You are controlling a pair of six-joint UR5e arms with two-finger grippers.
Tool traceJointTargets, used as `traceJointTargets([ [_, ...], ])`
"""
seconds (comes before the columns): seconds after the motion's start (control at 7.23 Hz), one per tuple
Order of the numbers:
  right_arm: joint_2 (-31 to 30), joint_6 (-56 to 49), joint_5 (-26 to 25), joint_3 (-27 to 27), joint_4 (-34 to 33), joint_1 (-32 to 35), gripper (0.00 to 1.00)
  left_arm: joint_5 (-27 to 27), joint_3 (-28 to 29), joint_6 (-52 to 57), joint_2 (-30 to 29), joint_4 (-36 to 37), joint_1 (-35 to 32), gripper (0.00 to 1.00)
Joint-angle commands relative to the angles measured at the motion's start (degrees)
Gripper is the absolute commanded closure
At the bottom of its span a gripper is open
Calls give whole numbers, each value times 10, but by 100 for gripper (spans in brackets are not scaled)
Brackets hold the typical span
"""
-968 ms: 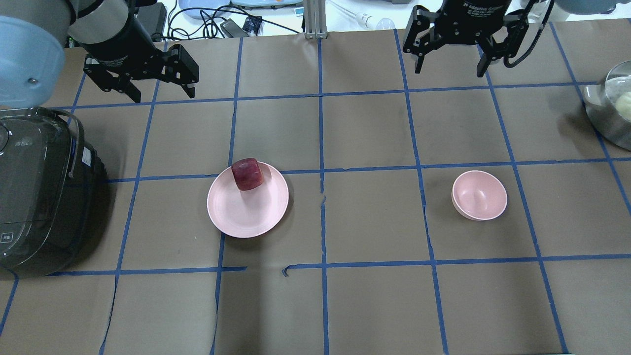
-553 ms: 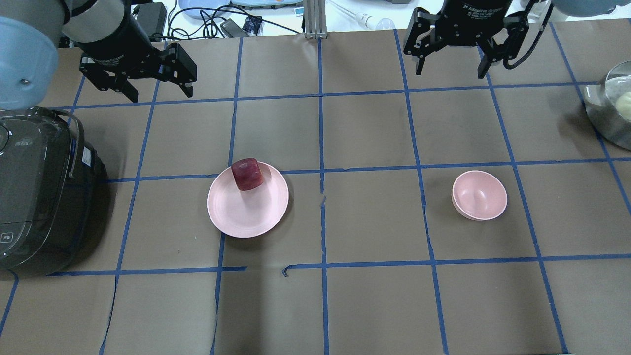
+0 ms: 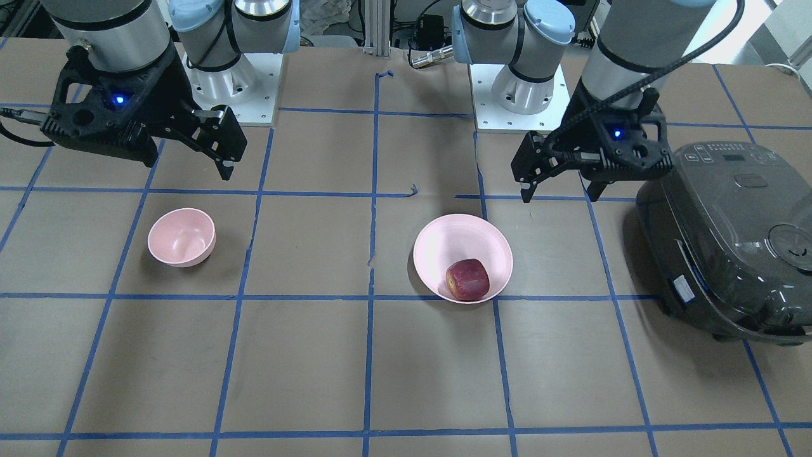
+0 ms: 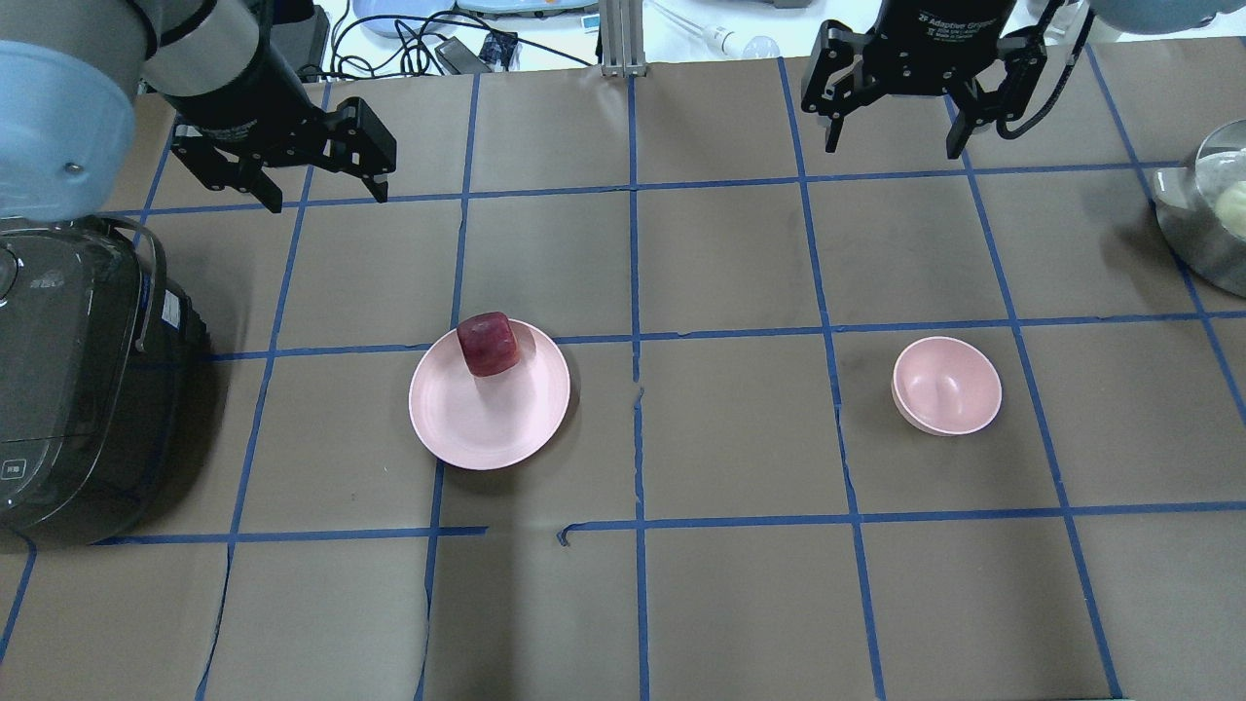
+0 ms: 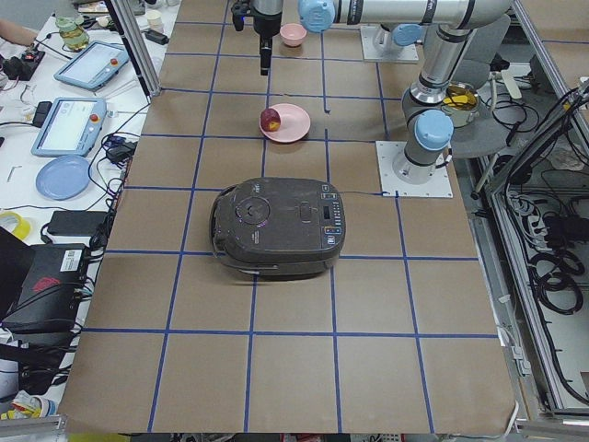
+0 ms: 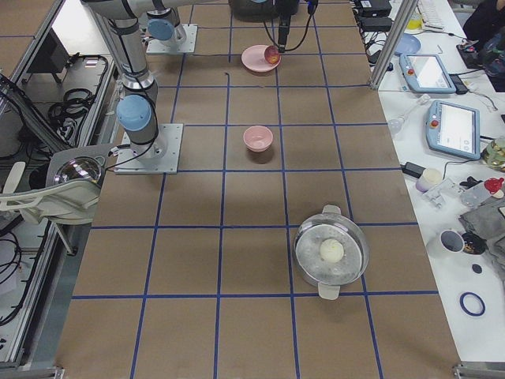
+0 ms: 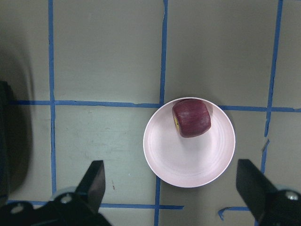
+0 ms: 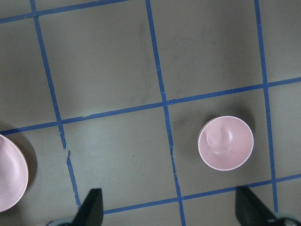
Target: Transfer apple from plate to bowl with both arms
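Tabletop [image 4: 730, 253] with apple [image 4: 489, 343] on plate [image 4: 487, 419], well apart from left claw [image 4: 328, 200]

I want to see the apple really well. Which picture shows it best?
The left wrist view: the apple sits large and clear near the plate's edge. Overhead and front views show it smaller; the side views, just a tiny red spot. The right wrist view misses it.
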Motion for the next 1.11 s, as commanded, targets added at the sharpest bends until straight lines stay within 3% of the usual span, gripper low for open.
traceJointTargets([
  [0.0,2,-58,-2,64,-52,-41,0,-13,-78,-100,-34,92,-4,0],
  [0.14,2,-122,1,143,-126,-86,0,-42,-106,-127,-62,129,-6,0],
  [0.55,5,-205,1,372,-362,-204,2,-49,-121,-233,-131,207,-45,0],
  [0.69,13,-205,0,414,-393,-210,14,-40,-131,-230,-155,205,-50,0],
  [0.97,33,-207,-2,431,-407,-213,35,-39,-143,-230,-177,219,-53,0],
])
